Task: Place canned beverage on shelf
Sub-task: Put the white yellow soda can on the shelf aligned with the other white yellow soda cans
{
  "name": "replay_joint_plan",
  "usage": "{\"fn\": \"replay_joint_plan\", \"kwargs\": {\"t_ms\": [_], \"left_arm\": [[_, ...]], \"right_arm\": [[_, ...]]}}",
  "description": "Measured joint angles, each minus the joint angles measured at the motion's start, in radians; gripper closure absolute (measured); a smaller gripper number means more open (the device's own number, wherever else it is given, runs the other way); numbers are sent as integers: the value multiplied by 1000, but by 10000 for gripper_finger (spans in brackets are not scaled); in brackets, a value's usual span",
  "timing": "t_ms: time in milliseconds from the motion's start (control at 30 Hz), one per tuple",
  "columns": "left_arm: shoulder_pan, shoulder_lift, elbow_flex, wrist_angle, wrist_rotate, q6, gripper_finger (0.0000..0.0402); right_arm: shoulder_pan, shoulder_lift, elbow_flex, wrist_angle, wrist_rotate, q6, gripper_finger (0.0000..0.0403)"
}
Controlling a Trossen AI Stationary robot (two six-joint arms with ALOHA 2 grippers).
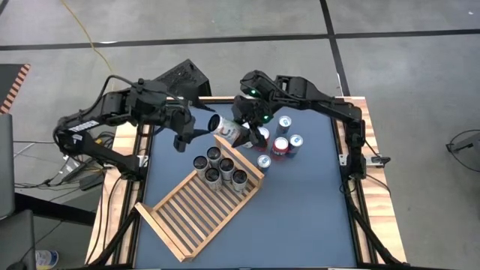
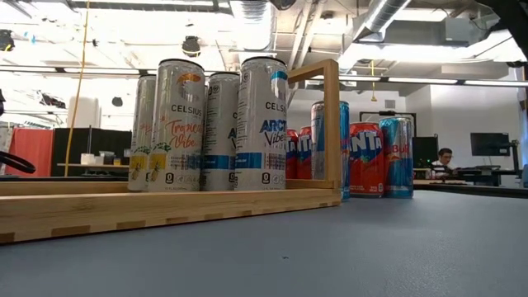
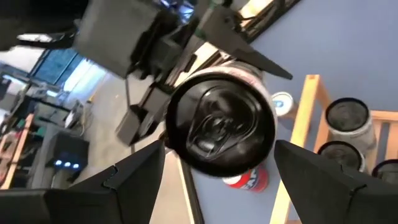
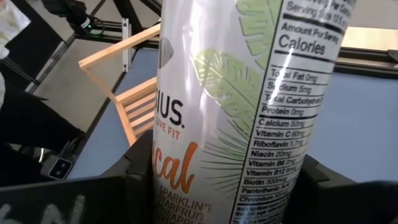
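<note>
Shelf point(image 1: 199, 214) of light wooden slats lies at an angle across the middle of the blue table point(image 1: 300, 217) in the overhead picture, and we see five cans point(image 1: 223, 167) standing upright in its upper right corner. Just above them, near the centre of the frame, a white can point(image 1: 225, 129) hangs on its side in the air between the two arms. The right gripper point(image 1: 241, 132), reaching in from the upper right, has its fingers closed around this can's body; its wrist camera is filled by the can's nutrition label. The left gripper point(image 1: 193, 133), coming from the upper left, faces the can's dark end, and its wrist camera shows its two fingers point(image 3: 134, 171) spread on either side of that end without clearly touching it. To the right of the held can, more cans point(image 1: 281, 142), red and silver, stand together on the table beside the shelf. From table height we see tall cans on the shelf at left.
</note>
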Motion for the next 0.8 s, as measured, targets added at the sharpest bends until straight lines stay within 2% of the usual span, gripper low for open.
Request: {"fn": "replay_joint_plan", "kwargs": {"t_ms": [200, 467, 633, 800], "left_arm": [[-1, 18, -1, 0, -30, -15, 111], [-9, 16, 6, 8, -13, -60, 105], [-37, 16, 2, 13, -8, 75, 101], [-40, 16, 2, 12, 32, 110, 101]], "right_arm": [[7, 0, 0, 4, 0, 0, 197], [7, 0, 0, 5, 0, 0, 197], [8, 1, 0, -1, 0, -2, 197], [18, 5, 0, 1, 1, -21, 197]]}}
